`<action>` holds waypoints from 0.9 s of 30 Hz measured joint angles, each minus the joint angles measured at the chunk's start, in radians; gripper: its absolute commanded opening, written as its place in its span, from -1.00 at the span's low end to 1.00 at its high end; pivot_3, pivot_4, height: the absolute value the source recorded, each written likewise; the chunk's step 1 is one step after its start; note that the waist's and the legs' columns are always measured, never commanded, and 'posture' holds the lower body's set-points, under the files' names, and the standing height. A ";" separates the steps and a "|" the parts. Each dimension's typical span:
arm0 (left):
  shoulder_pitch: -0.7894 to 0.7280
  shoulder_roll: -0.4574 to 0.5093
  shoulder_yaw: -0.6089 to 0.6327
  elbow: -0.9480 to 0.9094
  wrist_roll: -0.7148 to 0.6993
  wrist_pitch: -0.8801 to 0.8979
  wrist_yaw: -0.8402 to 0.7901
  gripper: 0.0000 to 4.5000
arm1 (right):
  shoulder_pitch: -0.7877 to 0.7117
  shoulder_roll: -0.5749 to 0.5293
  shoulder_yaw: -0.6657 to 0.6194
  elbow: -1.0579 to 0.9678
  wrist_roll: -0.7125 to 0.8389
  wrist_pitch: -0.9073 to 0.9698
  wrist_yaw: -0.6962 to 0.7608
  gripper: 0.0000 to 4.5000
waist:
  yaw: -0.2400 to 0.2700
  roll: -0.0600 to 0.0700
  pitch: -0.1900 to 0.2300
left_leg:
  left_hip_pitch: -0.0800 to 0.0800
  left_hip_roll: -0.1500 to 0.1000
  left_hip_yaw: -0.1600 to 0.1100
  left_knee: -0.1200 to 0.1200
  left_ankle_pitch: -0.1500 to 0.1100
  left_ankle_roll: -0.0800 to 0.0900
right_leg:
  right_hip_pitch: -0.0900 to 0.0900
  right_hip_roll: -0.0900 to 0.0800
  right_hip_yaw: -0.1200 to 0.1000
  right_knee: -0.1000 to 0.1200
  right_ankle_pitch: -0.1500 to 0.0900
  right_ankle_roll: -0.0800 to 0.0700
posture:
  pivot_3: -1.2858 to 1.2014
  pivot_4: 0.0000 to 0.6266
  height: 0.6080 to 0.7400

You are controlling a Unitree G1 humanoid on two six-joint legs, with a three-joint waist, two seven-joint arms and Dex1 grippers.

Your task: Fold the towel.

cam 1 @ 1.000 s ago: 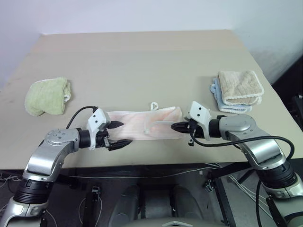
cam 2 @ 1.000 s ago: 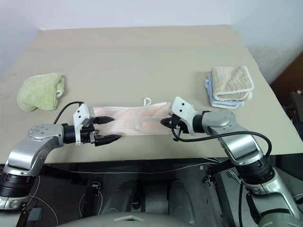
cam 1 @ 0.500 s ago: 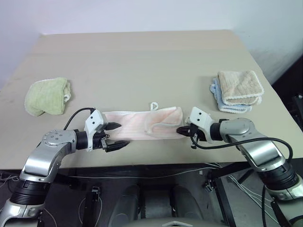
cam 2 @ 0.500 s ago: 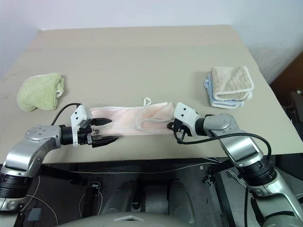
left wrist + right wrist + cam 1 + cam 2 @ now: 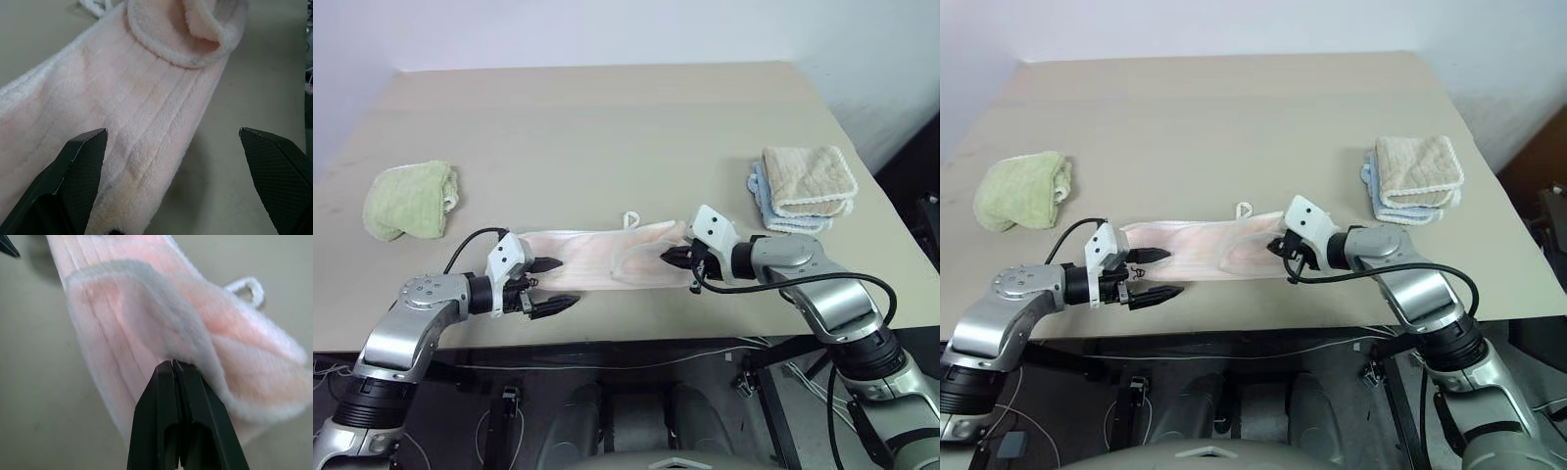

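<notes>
Looking down from the head camera, I have the beige desk (image 5: pixel 607 127) spanning most of the view. On it the towel (image 5: pixel 607 262), pale pink with white edging, lies as a long narrow band near the front edge, at about 6 o'clock from the desk's centre, running left to right. Its right end is curled up and doubled over on itself, and its small white loop tab (image 5: pixel 631 219) sticks out from the far edge.

My right claw (image 5: pixel 671 258) has its 2 black fingers pressed together; in the right wrist view their tips sit against the raised white-edged fold of the towel, pinching it as far as I can tell. My left claw (image 5: pixel 552 285) is spread wide at the towel's left end: the upper finger lies over the cloth and the lower finger reaches past the towel's near edge, above bare desk, with no grip on it.

At 9 o'clock, well apart from the towel, a crumpled light green towel (image 5: pixel 409 199) sits near the desk's left edge. At 3 o'clock, a folded beige towel (image 5: pixel 809 180) with white scalloped edging rests on a pale blue cloth (image 5: pixel 771 213).
</notes>
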State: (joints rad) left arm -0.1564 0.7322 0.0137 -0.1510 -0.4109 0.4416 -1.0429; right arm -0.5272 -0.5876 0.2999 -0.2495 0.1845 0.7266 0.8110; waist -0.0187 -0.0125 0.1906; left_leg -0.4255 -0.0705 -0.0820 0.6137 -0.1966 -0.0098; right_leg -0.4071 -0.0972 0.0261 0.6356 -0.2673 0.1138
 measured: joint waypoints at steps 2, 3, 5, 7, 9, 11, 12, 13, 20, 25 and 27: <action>0.003 -0.002 0.000 0.015 0.006 -0.019 -0.003 1.00 | -0.039 0.039 0.051 0.055 -0.063 -0.059 -0.041 -0.98 | 0.001 0.000 0.000 | 0.000 0.000 0.000 0.000 0.000 0.000 | -0.001 0.000 0.000 0.001 0.000 0.000 | 0.03 -0.52 1.00; 0.004 -0.005 0.000 0.024 0.006 -0.029 -0.006 1.00 | -0.059 0.055 0.072 0.075 -0.096 -0.084 -0.061 -0.98 | 0.002 0.000 0.000 | 0.000 0.000 0.000 0.000 0.000 -0.001 | -0.001 0.000 0.000 0.001 0.000 0.000 | 0.03 -0.52 1.00; 0.005 -0.012 0.000 0.039 0.007 -0.047 -0.013 1.00 | -0.084 0.092 0.082 0.082 -0.120 -0.105 -0.082 -0.98 | 0.004 0.000 0.000 | -0.001 0.000 0.000 0.000 0.000 -0.001 | -0.001 0.000 0.000 0.001 0.000 0.000 | 0.03 -0.52 1.00; 0.004 -0.020 0.000 0.061 0.007 -0.071 -0.023 1.00 | -0.104 0.149 0.081 0.063 -0.115 -0.110 -0.091 -0.98 | 0.004 0.000 0.000 | -0.001 0.000 0.000 0.000 0.000 -0.001 | -0.001 0.000 0.000 0.001 0.000 0.000 | 0.03 -0.52 1.00; 0.004 -0.025 0.000 0.077 0.009 -0.087 -0.029 1.00 | -0.108 0.185 0.082 0.016 -0.095 -0.110 -0.090 -0.98 | 0.006 0.000 0.000 | -0.001 0.000 0.000 0.000 0.000 -0.001 | -0.001 0.000 0.000 0.001 0.000 0.000 | 0.03 -0.52 1.00; 0.004 -0.025 0.000 0.100 0.010 -0.111 -0.039 1.00 | -0.100 0.194 0.081 -0.021 -0.082 -0.125 -0.086 -0.98 | 0.007 0.000 0.000 | 0.000 -0.001 -0.001 0.000 0.000 -0.001 | -0.001 0.000 0.000 0.001 0.000 0.000 | 0.03 -0.52 1.00; 0.004 -0.027 0.000 0.112 0.010 -0.122 -0.043 1.00 | -0.087 0.196 0.077 -0.025 -0.082 -0.155 -0.087 -0.98 | 0.007 0.000 0.000 | 0.000 -0.001 -0.001 0.000 0.000 -0.001 | -0.001 0.000 -0.001 0.000 0.000 0.000 | 0.03 -0.52 1.00; 0.004 -0.028 0.000 0.116 0.010 -0.127 -0.046 1.00 | -0.072 0.196 0.074 -0.025 -0.083 -0.180 -0.089 -0.98 | 0.007 0.000 0.000 | 0.000 -0.001 0.000 0.000 0.000 -0.001 | -0.001 0.000 -0.001 0.000 0.000 0.000 | 0.03 -0.52 1.00; -0.093 -0.104 0.039 0.114 -0.086 -0.094 -0.038 1.00 | -0.024 0.106 -0.130 -0.064 0.067 -0.025 -0.059 -0.98 | 0.015 -0.001 -0.001 | 0.000 -0.001 -0.003 0.002 0.000 -0.001 | 0.000 0.000 -0.002 0.002 0.000 0.000 | 0.03 -0.52 1.00; -0.199 -0.112 0.043 0.102 -0.110 -0.079 -0.042 1.00 | 0.066 -0.010 -0.220 -0.129 0.165 0.096 -0.007 -0.98 | 0.002 -0.001 0.000 | 0.000 -0.001 0.000 0.000 0.000 0.000 | 0.000 0.000 0.000 0.002 0.000 0.000 | 0.03 -0.52 1.00; -0.245 -0.118 0.009 0.104 -0.098 -0.083 -0.059 1.00 | 0.095 -0.055 -0.239 -0.144 0.180 0.111 0.000 -0.98 | 0.005 0.000 0.000 | 0.000 -0.001 0.000 0.001 0.000 0.000 | 0.000 0.001 -0.001 0.002 0.000 0.000 | 0.03 -0.52 1.00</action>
State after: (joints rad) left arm -0.4011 0.6141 0.0230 -0.0466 -0.5086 0.3590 -1.1022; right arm -0.4319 -0.6425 0.0608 -0.3934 0.3643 0.8375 0.8107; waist -0.0141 -0.0129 0.1903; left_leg -0.4257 -0.0713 -0.0823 0.6145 -0.1962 -0.0102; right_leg -0.4071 -0.0964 0.0254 0.6377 -0.2673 0.1140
